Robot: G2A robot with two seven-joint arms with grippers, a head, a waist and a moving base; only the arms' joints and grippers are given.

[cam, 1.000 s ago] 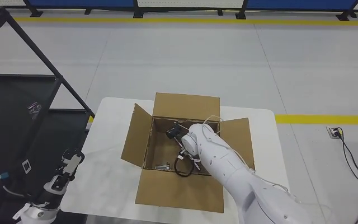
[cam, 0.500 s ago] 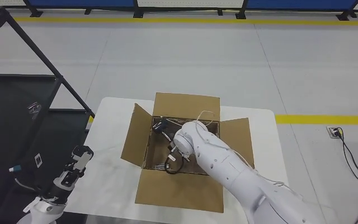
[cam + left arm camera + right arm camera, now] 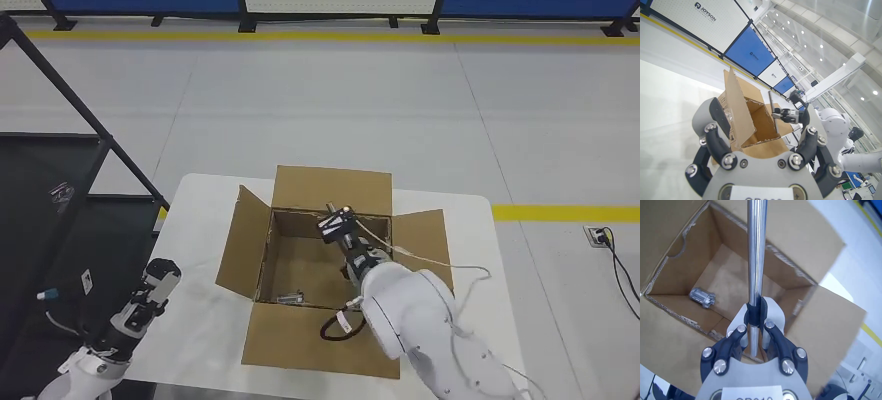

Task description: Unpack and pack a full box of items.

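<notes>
An open cardboard box stands in the middle of the white table. My right gripper hangs over the back of the box's opening. It is shut on a long shiny steel rod, which is held at a slant above the box. The left wrist view shows that gripper slanting down, with the rod leaning over the box. A small ribbed metal part lies on the box floor in a front corner. My left gripper is open and empty, off the table's front left corner.
The table has bare surface left of the box and a narrower strip to its right. All four box flaps are folded outward. A black metal rack stands on the floor to the left of the table.
My right gripper has come up out of the box's inside and moved toward its back, with the rod in it. The left arm has moved closer to the table's front left corner.
</notes>
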